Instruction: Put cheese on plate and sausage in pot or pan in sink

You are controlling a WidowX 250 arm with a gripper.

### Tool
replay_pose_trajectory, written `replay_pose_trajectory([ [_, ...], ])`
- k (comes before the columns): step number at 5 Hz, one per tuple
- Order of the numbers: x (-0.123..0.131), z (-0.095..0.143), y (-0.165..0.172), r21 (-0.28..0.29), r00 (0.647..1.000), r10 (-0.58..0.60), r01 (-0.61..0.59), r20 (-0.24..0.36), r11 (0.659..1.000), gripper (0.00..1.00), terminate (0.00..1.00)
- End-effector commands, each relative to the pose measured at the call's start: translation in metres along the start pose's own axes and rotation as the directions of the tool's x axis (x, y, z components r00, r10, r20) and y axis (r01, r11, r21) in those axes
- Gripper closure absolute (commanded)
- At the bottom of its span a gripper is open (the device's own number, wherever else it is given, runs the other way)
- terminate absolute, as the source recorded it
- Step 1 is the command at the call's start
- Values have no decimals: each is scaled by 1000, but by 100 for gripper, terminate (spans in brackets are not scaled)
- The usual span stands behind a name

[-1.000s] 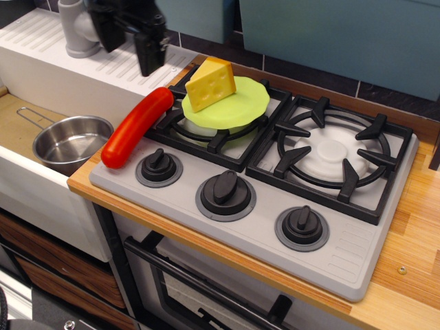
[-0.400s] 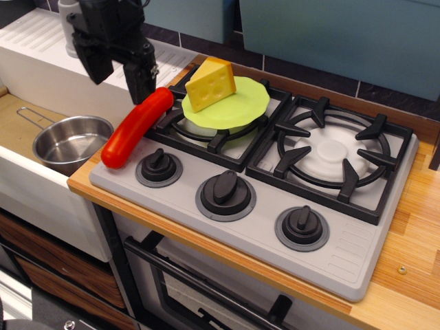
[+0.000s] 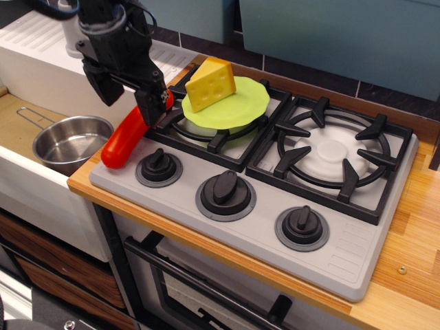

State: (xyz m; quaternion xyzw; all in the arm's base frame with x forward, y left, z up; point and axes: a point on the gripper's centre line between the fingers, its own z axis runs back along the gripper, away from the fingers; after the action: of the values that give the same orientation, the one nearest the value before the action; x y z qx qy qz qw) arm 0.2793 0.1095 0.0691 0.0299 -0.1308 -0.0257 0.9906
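Observation:
The yellow cheese stands on the lime-green plate, which rests on the left burner. The red sausage lies slantwise on the stove's left edge. My black gripper is open and low over the sausage's upper half. One finger covers the sausage's far end and the other hangs to its left. I cannot tell whether the fingers touch the sausage. The steel pot sits empty in the sink, just left of the sausage.
The grey stove has three knobs along its front and a bare right burner. A ribbed white drainboard lies behind the sink. The wooden counter runs along the right.
My gripper has come mostly straight down to just over the sausage's upper half. The sausage, cheese, plate and pot have not moved.

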Motion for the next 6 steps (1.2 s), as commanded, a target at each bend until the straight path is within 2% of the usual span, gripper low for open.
replay_pose_trajectory([
  [1,8,-12,2,11,995,-19,18,102,1000,0,0],
  [3,10,-30,19,23,987,-54,51,152,998,0,0],
  [4,11,-30,23,23,986,-63,60,156,998,0,0],
  [5,10,-30,21,20,990,-44,42,134,999,100,0],
  [6,11,-27,18,15,993,-32,30,111,999,100,0],
])
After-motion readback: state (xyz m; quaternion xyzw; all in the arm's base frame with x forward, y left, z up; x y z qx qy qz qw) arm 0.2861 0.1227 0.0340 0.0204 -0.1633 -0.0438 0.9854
